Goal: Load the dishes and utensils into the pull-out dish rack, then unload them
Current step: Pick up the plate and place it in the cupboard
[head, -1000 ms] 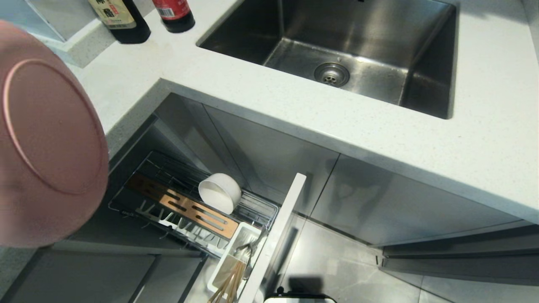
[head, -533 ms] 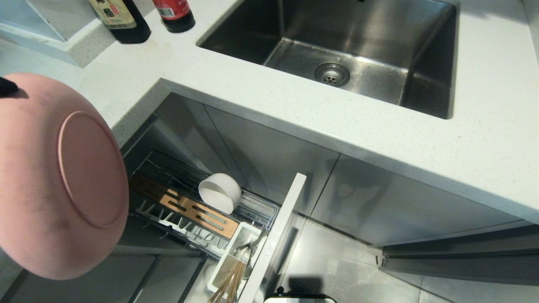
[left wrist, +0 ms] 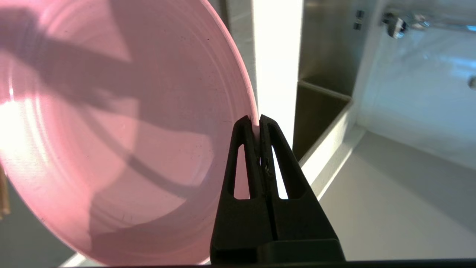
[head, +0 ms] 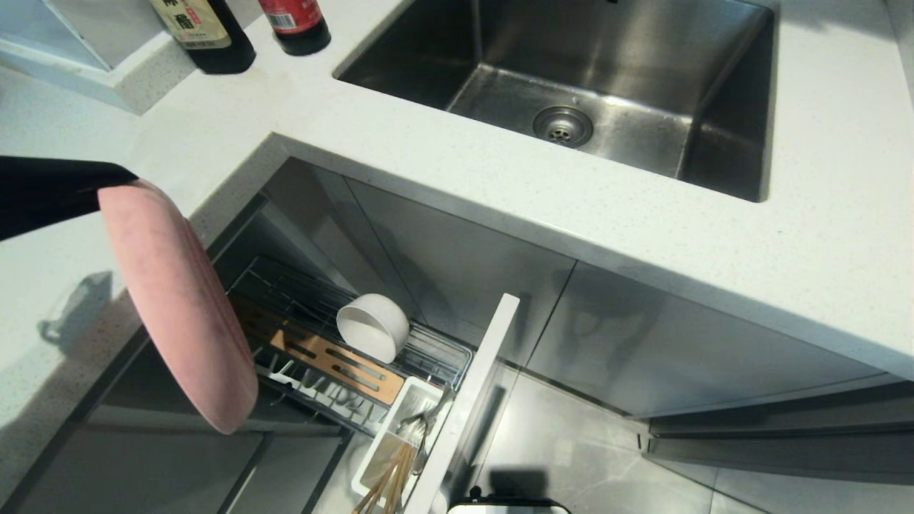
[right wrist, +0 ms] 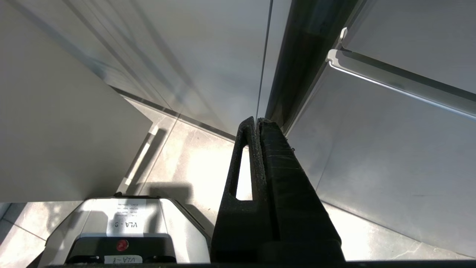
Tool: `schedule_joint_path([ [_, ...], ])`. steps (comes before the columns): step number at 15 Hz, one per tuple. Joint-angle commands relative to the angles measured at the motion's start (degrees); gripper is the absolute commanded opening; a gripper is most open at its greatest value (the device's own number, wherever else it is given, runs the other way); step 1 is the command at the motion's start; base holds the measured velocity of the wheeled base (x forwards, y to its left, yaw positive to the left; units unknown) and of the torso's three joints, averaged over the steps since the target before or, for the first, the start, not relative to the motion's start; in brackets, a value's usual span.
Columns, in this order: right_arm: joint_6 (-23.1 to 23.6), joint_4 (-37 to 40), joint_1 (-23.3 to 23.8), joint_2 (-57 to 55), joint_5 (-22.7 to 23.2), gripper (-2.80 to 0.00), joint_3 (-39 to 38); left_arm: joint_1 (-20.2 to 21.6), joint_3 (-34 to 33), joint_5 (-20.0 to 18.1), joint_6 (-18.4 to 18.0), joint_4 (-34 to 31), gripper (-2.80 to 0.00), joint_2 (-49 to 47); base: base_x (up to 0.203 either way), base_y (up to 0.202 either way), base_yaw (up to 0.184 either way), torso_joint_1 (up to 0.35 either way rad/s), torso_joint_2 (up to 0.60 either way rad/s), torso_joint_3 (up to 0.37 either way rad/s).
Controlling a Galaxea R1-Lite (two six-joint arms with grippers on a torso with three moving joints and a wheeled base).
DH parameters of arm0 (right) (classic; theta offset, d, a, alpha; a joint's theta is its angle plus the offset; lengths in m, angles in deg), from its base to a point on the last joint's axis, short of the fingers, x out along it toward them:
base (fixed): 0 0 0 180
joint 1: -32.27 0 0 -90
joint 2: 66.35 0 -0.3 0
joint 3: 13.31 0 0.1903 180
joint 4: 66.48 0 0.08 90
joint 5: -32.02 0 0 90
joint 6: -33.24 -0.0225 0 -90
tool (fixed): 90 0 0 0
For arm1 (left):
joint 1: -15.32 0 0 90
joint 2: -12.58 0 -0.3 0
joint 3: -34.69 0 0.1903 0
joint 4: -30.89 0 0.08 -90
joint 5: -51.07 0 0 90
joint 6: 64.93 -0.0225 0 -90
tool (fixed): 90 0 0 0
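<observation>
My left gripper (left wrist: 256, 121) is shut on the rim of the pink plate (left wrist: 122, 130). In the head view the pink plate (head: 178, 307) hangs on edge, nearly upright, over the left end of the pull-out dish rack (head: 443, 353), with the black left arm (head: 50, 193) reaching in from the left. The cream-white bowl (head: 373, 327) lies on its side in the rack behind the tan wooden strip (head: 335, 360). Chopsticks (head: 389, 478) and a grey spoon (head: 421, 421) stand in the white utensil cup (head: 418, 391). My right gripper (right wrist: 257, 123) is shut and empty, parked low near the floor.
The steel sink (head: 571, 86) is set in the white counter (head: 500, 185) behind the rack. Two dark bottles (head: 207, 32) stand at the back left. The pale cabinet front (head: 475, 400) sticks out over the floor. Part of the robot's base (right wrist: 119, 230) shows by the right gripper.
The plate has swung from showing its flat underside to standing almost edge-on, and moved down and right toward the rack. The left arm has come into the head view. Nothing else moved.
</observation>
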Motion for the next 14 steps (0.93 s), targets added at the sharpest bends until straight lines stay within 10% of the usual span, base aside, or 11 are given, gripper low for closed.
schedule_joint_path([
  [1, 0.00, 0.00, -0.02, -0.02, 0.00, -2.80, -0.09, -1.54, -0.28, 1.43, 2.96, -0.21, -2.80, -2.69, 0.000, 0.000, 0.000, 0.000, 0.00, 0.000],
  [9, -0.07, 0.00, -0.02, -0.02, 0.00, -2.80, -0.09, -6.86, -1.64, 17.91, 17.11, -0.42, -2.80, -11.28, 0.000, 0.000, 0.000, 0.000, 0.00, 0.000],
  [14, 0.00, 0.00, -0.02, -0.02, 0.00, -2.80, -0.09, -6.99, -4.36, 19.26, 21.29, 0.28, -2.80, -11.22, 0.000, 0.000, 0.000, 0.000, 0.00, 0.000],
])
